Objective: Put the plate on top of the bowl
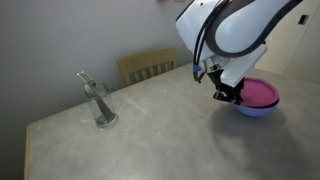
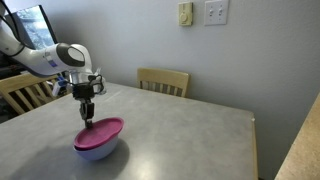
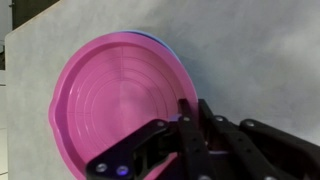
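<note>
While poised at the rim of the plate [image 2: 101, 131], shows the gripper [image 2: 88, 121] with jaws nearly together; cannot tell whether clamped on that rim or merely beside it.
Finds the plate lying atop the bowl [image 2: 96, 152], tilted in an exterior view and hiding all but a blue sliver in the wrist view. Well apart from the bowl, across the grey table [image 1: 160, 135]: an upright clear glass [image 1: 102, 110] holding utensils. Beyond the bowl, past the table edge: a wooden chair [image 2: 163, 80].
</note>
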Available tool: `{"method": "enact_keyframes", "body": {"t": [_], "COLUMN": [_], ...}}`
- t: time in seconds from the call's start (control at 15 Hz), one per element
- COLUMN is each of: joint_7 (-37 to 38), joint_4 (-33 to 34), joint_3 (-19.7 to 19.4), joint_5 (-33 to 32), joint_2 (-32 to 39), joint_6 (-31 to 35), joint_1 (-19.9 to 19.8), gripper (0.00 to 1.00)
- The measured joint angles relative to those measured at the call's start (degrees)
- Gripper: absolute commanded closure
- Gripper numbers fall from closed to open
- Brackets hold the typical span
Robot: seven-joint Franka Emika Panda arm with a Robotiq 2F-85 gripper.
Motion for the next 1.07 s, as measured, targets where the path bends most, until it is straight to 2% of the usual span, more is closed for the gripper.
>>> {"method": "enact_keyframes", "body": {"t": [1.07], "joint_7": [0.7], "joint_4": [-2.5], "joint_3": [-0.4], "joint_5": [0.2], "joint_2": [-4.7], "joint_6": [2.5], "joint_1": [-0.3], "gripper": [0.97]}}
